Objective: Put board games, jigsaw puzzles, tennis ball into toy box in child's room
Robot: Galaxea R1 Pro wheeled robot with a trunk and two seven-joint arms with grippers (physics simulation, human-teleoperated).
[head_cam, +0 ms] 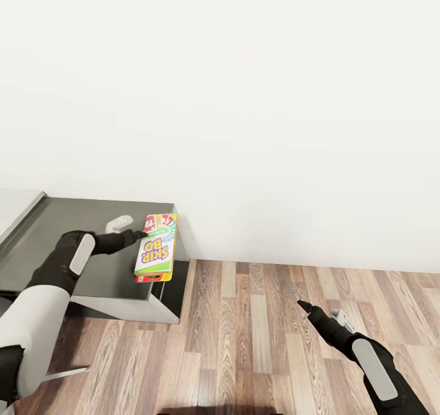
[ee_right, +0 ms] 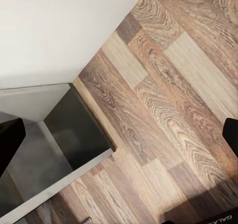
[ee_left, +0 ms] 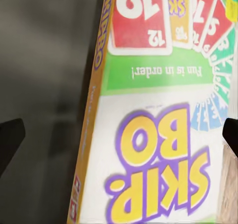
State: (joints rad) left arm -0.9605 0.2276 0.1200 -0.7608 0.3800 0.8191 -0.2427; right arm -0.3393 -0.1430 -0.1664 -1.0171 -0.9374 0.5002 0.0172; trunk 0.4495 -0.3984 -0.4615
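Fingers of the left gripper (head_cam: 144,234) are open over the white-red-yellow cardboard board game (head_cam: 156,247) on the dark grey cabinet (head_cam: 73,244). It might slip because only one end is held. Right gripper (head_cam: 300,305), empty.

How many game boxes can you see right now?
1. The Skip-Bo board game is at the left gripper, on the dark grey cabinet's right end. Others may be out of view.
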